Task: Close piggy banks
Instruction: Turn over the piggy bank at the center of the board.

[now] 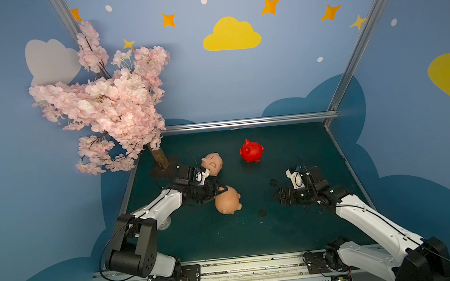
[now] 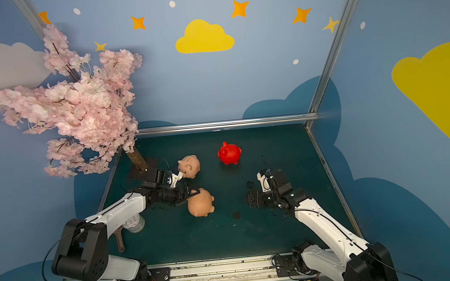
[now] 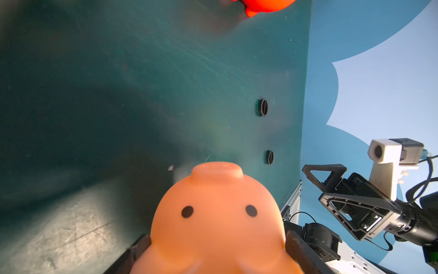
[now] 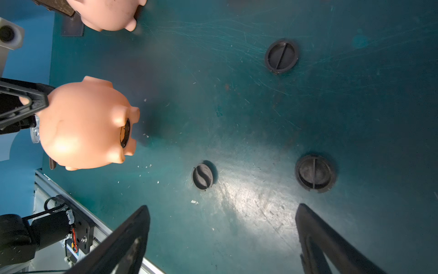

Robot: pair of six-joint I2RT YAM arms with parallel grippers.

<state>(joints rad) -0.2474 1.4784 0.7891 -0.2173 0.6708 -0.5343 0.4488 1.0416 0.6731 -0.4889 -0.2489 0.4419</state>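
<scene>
- None of the 3 piggy banks looks closed. 3 dark round plugs [image 4: 281, 56] lie loose on the green table [image 1: 227, 239], 1 per bank, so the job seems barely begun.
- The near tan piggy bank [image 1: 228, 201] lies on its side with its feet and belly turned toward the right arm. In the right wrist view its round belly hole [image 4: 125, 132] is dark-rimmed and appears unplugged.
- The far tan piggy bank [image 1: 213, 163] sits just beside the left arm's wrist camera. The red piggy bank [image 1: 251, 151] stands upright toward the back of the table, well apart from both hands. Their bellies are hidden, so any plug there cannot be seen.
- The left hand [image 1: 219, 193] pinches the near tan piggy bank, with 1 finger against each side of its body. In the left wrist view the snout points away from the palm. How firm the hold is cannot be told.
- The right hand [image 4: 222, 237] is spread wide and empty, low over the table. The plugs lie ahead of its fingertips: 2 near, the 3rd farther off.
- What seems left is to lift a plug, press it into the held bank's hole, then do the same for the other 2.
</scene>
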